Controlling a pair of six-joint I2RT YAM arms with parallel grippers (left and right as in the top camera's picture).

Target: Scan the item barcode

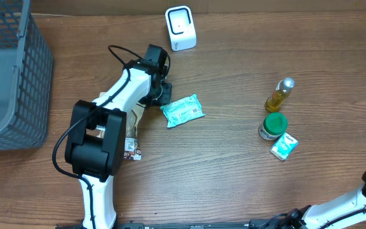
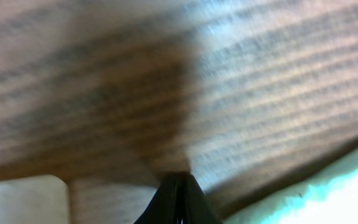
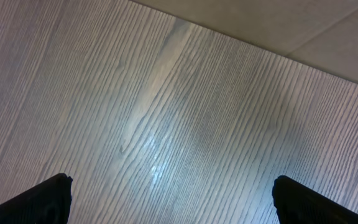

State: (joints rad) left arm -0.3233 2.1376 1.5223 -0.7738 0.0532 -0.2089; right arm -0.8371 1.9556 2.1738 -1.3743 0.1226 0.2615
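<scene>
One scanner [image 1: 180,28], one teal packet [image 1: 183,111]; left tool [image 1: 163,96] pinched together beside it, right tool [image 3: 173,199] spread apart.

Left gripper [image 1: 162,95]: packet [image 1: 183,110] lies just beside the tip, to its right, blocking that side. Ahead, bare table [image 1: 234,57] runs up to the scanner [image 1: 180,28]. Basket [image 1: 11,76] stands well off to its left. Bottle [image 1: 279,95], jar [image 1: 273,125] and carton [image 1: 283,146] cluster far to its right.

Right gripper [image 3: 169,180]: bare table beneath, between the wide-set fingers and ahead.
</scene>
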